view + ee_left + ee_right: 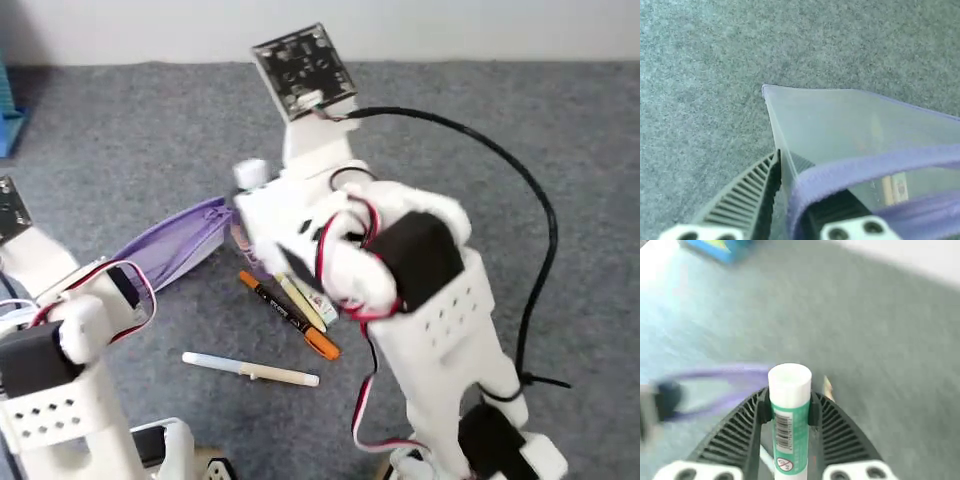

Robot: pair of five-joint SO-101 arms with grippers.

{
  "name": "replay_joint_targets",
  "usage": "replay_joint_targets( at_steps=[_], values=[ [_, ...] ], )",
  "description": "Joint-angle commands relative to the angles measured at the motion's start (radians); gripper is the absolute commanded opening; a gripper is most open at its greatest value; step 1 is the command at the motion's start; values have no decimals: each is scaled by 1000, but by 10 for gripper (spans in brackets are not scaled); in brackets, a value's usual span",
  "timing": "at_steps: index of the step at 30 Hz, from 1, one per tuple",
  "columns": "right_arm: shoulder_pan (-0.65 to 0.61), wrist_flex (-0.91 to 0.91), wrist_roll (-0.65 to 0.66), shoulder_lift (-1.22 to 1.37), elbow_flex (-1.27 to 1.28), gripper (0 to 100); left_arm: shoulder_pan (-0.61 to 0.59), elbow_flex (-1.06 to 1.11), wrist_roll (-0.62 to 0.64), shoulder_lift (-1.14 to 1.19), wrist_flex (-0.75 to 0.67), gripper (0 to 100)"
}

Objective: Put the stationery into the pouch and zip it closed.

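Right wrist view: right gripper [789, 401] clenches a white-capped green glue stick [788, 412].
Left wrist view: left gripper [782, 167] pinches the zip edge of the translucent purple plastic pouch [850, 125].
High view: pouch [170, 250] is held over grey carpet [120, 130]; black-and-orange marker [288, 314] and yellow pen [300, 300] just beside its mouth; white pen [250, 370] apart.

Purple-trimmed clear pouch [172, 248], green-and-white glue stick [789, 412], orange-and-black marker [285, 312], white pen [250, 369], grey carpet [140, 130]
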Motion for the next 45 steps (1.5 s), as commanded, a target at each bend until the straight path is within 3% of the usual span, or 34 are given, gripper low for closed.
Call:
replay_joint_targets(
  at_steps=[1, 8, 16, 18, 23, 29, 45],
  values=[
    [-51, -147, -9, -70, -43, 7, -3, -36, 11, 21, -18, 12],
    [-127, -165, -17, -105, -31, 7, -8, -36, 12, 21, -23, 12],
    [-193, -142, -15, -314, 230, 7, -8, -35, 12, 20, -23, 12],
    [-193, -239, -15, -361, 341, 7, -8, -33, 12, 20, -23, 12],
    [-197, -685, -8, -407, 628, 7, -8, -31, 12, 20, -23, 12],
    [-214, -1075, 100, -406, 861, 7, -8, -30, 12, 21, -23, 12],
    [-226, -1340, 109, -417, 1166, 8, -8, -30, 12, 21, -25, 12]
  ],
)
